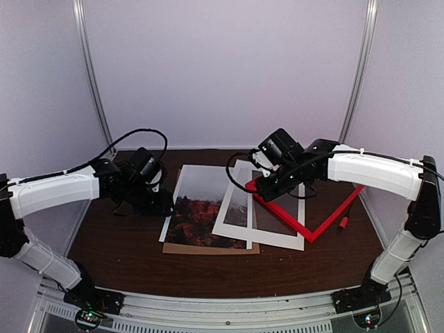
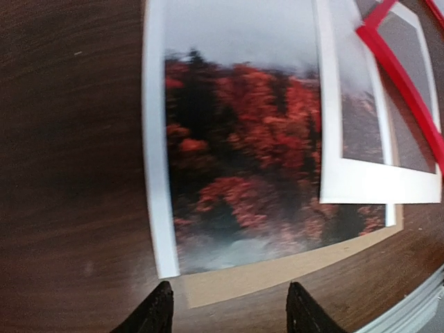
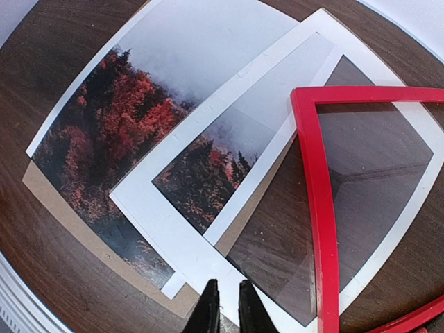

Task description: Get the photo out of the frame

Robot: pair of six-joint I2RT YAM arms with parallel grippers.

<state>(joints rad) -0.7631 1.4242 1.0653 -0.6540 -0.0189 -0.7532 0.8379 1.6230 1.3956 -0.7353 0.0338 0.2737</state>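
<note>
Left of the white mat (image 1: 232,225), the photo (image 1: 198,201) lies flat on the brown backing board (image 1: 208,248). Its left and near edges are uncovered, with bare table (image 1: 125,243) beside the left one and the board beside the near one. One photo, one mat, one board, one red frame (image 3: 318,201). Misty grey sky tops red-orange trees. The left gripper (image 2: 229,298) hovers open and empty; the right gripper (image 3: 227,288) is nearly closed on nothing.

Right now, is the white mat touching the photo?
Touching. The right wrist view shows the white mat lying flat across one side of the photo, with the trees showing through its window.
</note>
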